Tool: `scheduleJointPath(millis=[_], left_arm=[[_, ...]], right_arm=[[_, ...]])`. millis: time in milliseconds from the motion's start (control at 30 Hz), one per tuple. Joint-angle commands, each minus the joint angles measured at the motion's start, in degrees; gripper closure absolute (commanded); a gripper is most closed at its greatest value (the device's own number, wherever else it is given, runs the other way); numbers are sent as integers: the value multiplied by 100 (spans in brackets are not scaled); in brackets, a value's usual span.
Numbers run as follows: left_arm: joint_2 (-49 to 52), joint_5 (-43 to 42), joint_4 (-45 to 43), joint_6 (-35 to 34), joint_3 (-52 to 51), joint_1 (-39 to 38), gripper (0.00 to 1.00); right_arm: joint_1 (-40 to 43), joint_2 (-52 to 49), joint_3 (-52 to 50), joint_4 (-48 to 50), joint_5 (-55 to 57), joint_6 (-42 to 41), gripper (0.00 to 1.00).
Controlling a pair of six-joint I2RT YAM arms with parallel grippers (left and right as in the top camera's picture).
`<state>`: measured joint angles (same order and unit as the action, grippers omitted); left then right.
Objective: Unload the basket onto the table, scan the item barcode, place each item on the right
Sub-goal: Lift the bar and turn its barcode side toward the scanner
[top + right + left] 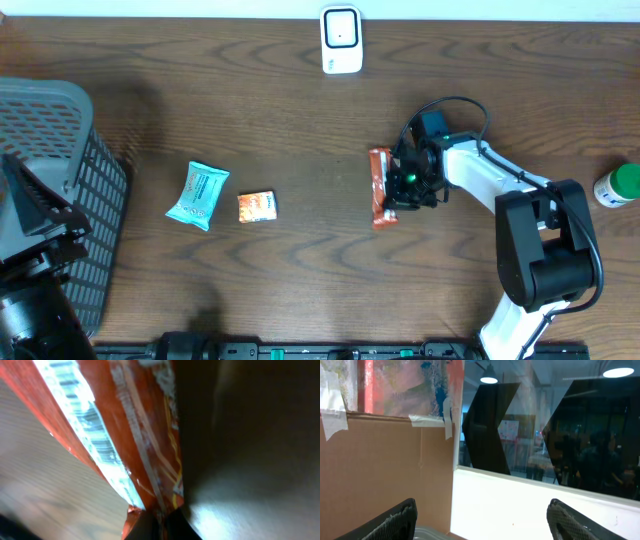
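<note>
The packet [380, 190] is on the worktop [300, 120], mid-right, with the right gripper [399, 186] jaws clamped on its long edge. It looks light, thin and probably slippery, so the sealed edge seems the best hold. The left gripper [481, 519] jaws stand apart.

Lab w/ window [545, 435], ceiling lamps [489, 379]

Right arm [490, 180] reaching inward, jaws pinched on the orange packet [380, 188]; left arm [30, 295] with jaws wide apart.

The snack packet [378, 195] is orange-red with a pale barcode strip [85, 425], the pouch [198, 195] teal, the table [300, 110] dark wood-grain.
</note>
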<state>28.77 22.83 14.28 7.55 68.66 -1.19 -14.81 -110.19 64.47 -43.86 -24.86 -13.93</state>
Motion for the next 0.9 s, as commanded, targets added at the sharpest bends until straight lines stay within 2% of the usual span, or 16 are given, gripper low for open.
scheduleJointPath(millis=[0,233,367,433,467,500,533,567,700,767,867], left_arm=[[-22,76,-26,37,-26,-2,17],[-22,76,-26,37,-26,-2,17],[-22,76,-26,37,-26,-2,17],[-22,76,-26,37,-26,-2,17],[-22,76,-26,37,-26,-2,17],[-22,76,-28,37,-26,-2,16],[-22,76,-26,37,-26,-2,16],[-22,76,-28,37,-26,-2,16],[-22,76,-28,37,-26,-2,17],[-22,76,-28,37,-26,-2,16],[-22,74,-28,35,-26,-2,17]], right_arm=[[-52,442,404,-669,649,476,98],[-52,2555,697,-1137,-483,892,98],[-55,3248,697,-1204,-925,1106,98],[-52,3458,697,-1368,-638,1108,98],[-52,3460,695,-1515,-415,984,82],[-52,3432,680,-1676,-249,761,41],[-66,3399,654,-1777,-214,614,16],[-111,3342,546,-1923,-216,319,1],[-525,3263,-409,-1661,361,-1720,1],[-931,3261,-1379,-881,549,-2931,1],[-1375,3261,-2302,328,562,-3950,1]])
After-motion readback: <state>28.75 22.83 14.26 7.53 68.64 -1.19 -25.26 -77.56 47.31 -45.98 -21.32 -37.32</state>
